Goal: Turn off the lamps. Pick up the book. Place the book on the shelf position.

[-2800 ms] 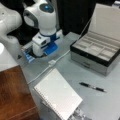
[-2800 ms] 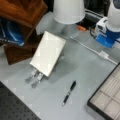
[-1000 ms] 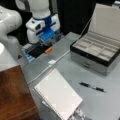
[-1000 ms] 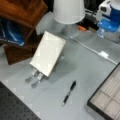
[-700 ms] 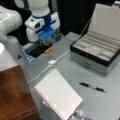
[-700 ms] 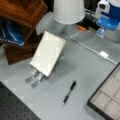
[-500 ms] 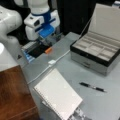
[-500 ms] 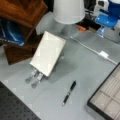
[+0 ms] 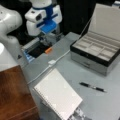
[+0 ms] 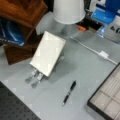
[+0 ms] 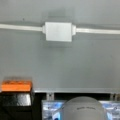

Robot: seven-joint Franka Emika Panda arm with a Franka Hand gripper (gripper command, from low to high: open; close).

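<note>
In both front views the large thin white rectangular book (image 9: 58, 97) (image 10: 48, 53) with its dotted binding edge rests tilted on a small metal stand (image 10: 33, 76) on the grey table (image 9: 75, 70) (image 10: 82, 72), untouched by the arm. Toward a front view's left and bottom, the dark reddish-brown wooden cabinet block (image 9: 15, 95) stands just beside the book, its flat top bare; in a front view it fills the top left corner (image 10: 21, 11), with a blue item (image 10: 11, 32) tucked beneath it. A black pen (image 9: 93, 87) (image 10: 69, 93) lies on the table, apart from the book. The open grey compartmented case (image 9: 96, 51) (image 10: 107, 97) with a raised lid sits toward a front view's right. A white cord with a small white rectangular inline switch (image 9: 51, 62) (image 10: 103, 54) (image 11: 58, 31) runs across the table. The white and blue gripper (image 9: 46, 41) hangs at a front view's top, high over the table's far edge, close to a small orange block (image 9: 48, 50) (image 10: 81, 28) (image 11: 16, 85) and well apart from the book; whether its jaws are apart or together cannot be told. In the wrist view the switch lies across the upper part, the orange block sits at the lower left by the table's edge, and a rounded grey shape (image 11: 82, 108) fills the bottom centre. A white lamp shade (image 10: 68, 11) stands at a front view's top.
</note>
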